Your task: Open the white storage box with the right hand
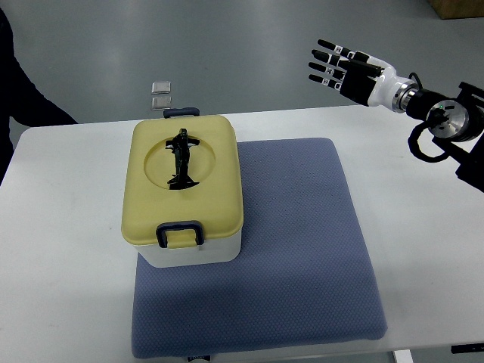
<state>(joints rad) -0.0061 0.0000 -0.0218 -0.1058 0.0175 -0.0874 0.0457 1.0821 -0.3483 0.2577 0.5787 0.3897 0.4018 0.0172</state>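
Observation:
A white storage box (193, 252) with a pale yellow lid (184, 181) stands on the left part of a blue-grey mat (302, 249). The lid is down, with a black folding handle (181, 159) lying in its round recess. A dark blue latch (179, 232) sits at the near edge and another (181, 113) at the far edge. My right hand (333, 63) hovers at the upper right, beyond the table's far edge and well away from the box. Its fingers are spread and hold nothing. The left arm does not show.
The mat lies on a white table (60, 227). Two small grey squares (161, 94) lie on the floor behind the table. A dark sleeve of a person (23, 91) shows at the left edge. A cardboard box corner (457, 7) is at the top right.

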